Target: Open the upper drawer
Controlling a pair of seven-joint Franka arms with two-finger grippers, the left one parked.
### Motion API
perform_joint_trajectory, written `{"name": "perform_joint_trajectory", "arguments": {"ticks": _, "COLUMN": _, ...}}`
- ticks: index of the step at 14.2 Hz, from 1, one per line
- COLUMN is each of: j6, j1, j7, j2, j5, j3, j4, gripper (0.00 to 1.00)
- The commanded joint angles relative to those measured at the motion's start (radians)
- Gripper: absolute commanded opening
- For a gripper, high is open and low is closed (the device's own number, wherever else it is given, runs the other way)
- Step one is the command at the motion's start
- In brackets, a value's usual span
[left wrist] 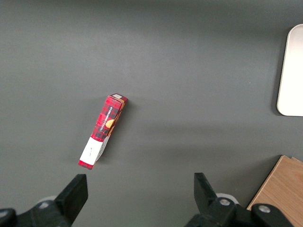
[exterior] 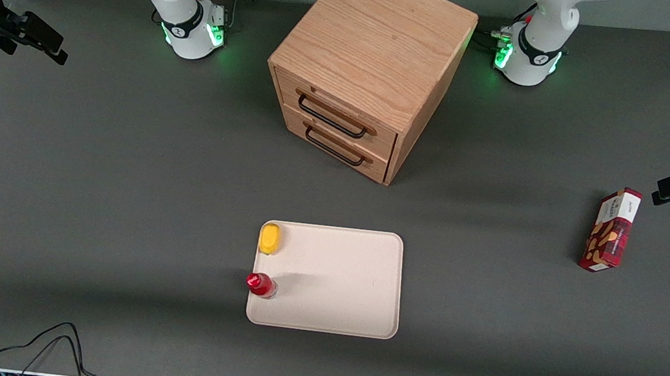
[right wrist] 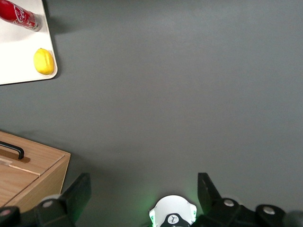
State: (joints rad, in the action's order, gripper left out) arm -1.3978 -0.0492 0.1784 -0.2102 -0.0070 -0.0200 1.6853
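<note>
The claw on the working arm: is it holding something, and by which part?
Nothing is held. The gripper is open, high over bare table, apart from the upper drawer, which is shut.

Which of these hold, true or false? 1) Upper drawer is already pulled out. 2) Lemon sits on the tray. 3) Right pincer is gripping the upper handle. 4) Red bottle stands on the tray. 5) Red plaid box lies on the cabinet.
1) False: the upper drawer is shut, flush with the lower drawer.
2) True: the lemon is at a corner of the tray.
3) False: the right pincer is open, high over bare table, away from the cabinet.
4) True: the red bottle stands at the tray's edge.
5) False: the red plaid box is on the table, toward the parked arm's end.
</note>
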Motion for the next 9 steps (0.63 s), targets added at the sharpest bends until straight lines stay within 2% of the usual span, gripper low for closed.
{"name": "perform_joint_trajectory", "arguments": {"ticks": 1, "j6": 0.031, "j1": -0.011, "j7": 0.006, "j2": 0.017, "j5": -0.016, "j3": -0.003, "j4": -0.035, "gripper": 1.00}}
{"name": "perform_joint_trajectory", "arguments": {"ticks": 6, "j6": 0.034, "j1": -0.014, "j7": 0.000, "j2": 0.023, "j5": -0.007, "j3": 0.000, "j4": -0.045, "gripper": 1.00}}
{"name": "perform_joint_trajectory", "arguments": {"ticks": 9, "j6": 0.110, "j1": -0.024, "j7": -0.208, "j2": 0.032, "j5": 0.024, "j3": 0.052, "j4": -0.096, "gripper": 1.00}}
